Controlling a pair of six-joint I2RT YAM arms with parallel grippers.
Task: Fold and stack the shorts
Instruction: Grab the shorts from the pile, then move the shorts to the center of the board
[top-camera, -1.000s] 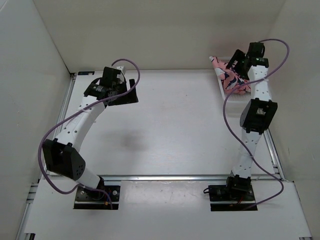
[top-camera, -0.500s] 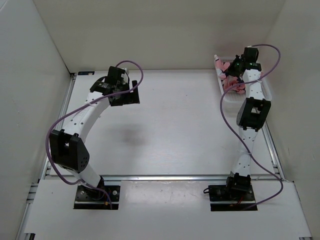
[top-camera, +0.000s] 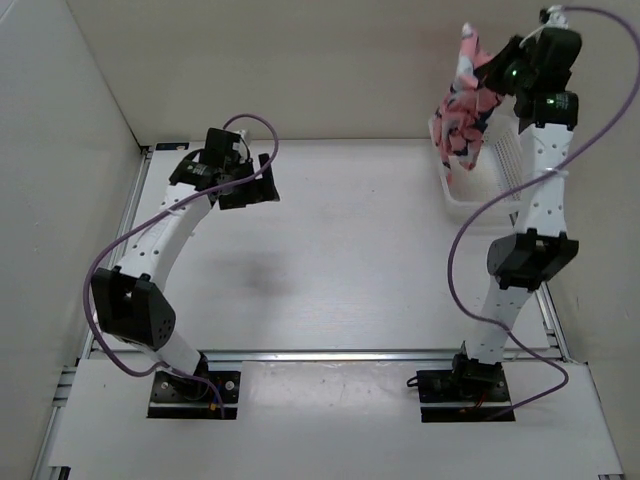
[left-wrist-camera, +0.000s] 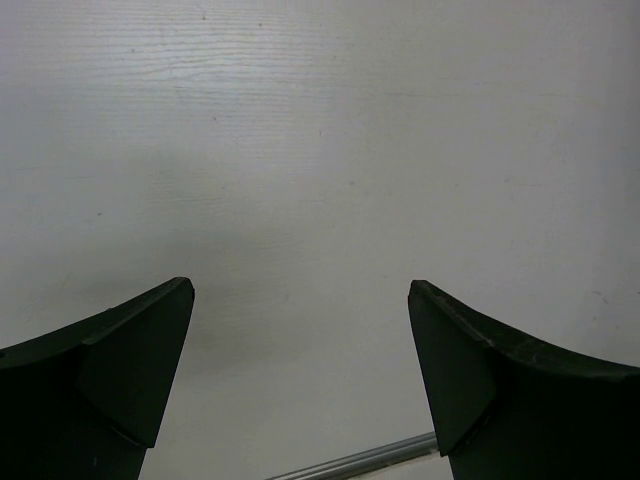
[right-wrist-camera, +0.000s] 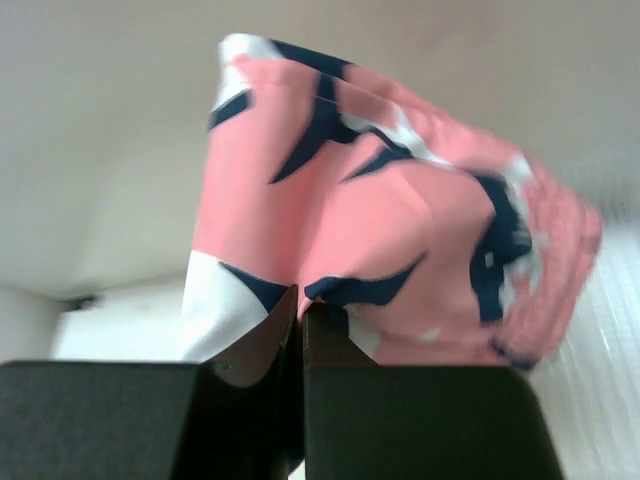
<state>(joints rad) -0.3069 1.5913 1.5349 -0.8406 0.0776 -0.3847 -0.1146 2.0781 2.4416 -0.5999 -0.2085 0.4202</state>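
The salmon-pink shorts (top-camera: 465, 110) with navy and white shapes hang in the air at the back right, above the white basket (top-camera: 495, 175). My right gripper (top-camera: 492, 62) is raised high and shut on the shorts' upper part. In the right wrist view the shorts (right-wrist-camera: 400, 230) bunch up just beyond my right gripper (right-wrist-camera: 301, 300), whose jaws pinch the fabric. My left gripper (top-camera: 262, 180) hovers over the back left of the table, open. In the left wrist view my left gripper (left-wrist-camera: 300, 295) has only bare table between its fingers.
The white mesh basket stands against the right wall at the back. White walls close in the table (top-camera: 350, 250) on the left, back and right. A metal rail (top-camera: 330, 354) runs along the near edge in front of the arm bases.
My right gripper shut on the shorts in the basket and lifted them high above it. The left arm shifted only slightly.
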